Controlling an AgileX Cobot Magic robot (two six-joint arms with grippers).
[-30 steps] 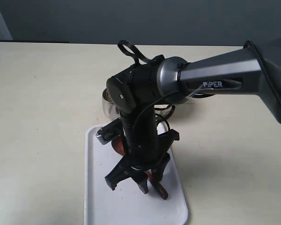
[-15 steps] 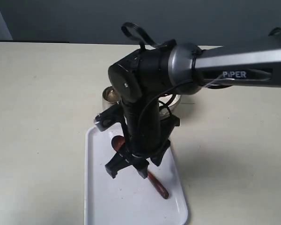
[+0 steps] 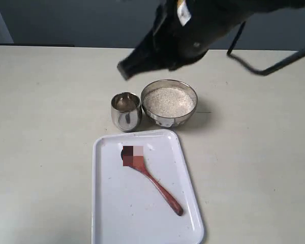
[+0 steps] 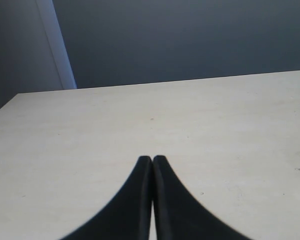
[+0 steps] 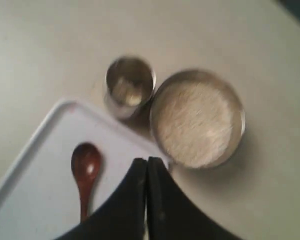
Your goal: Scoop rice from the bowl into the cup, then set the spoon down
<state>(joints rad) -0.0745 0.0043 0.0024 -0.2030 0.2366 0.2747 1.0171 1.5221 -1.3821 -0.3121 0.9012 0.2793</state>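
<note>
Holding rice point(image 3: 169, 100): bowl point(image 3: 165, 121) nearly full, cup point(image 3: 126, 120) little; spoon point(image 3: 153, 181) lying on tray point(image 3: 107, 213).

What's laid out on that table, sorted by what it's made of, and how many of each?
Shiny steel: 2, the bowl and the cup
Dark wood: 1, the spoon
White: 1, the tray
Total: 4
</note>
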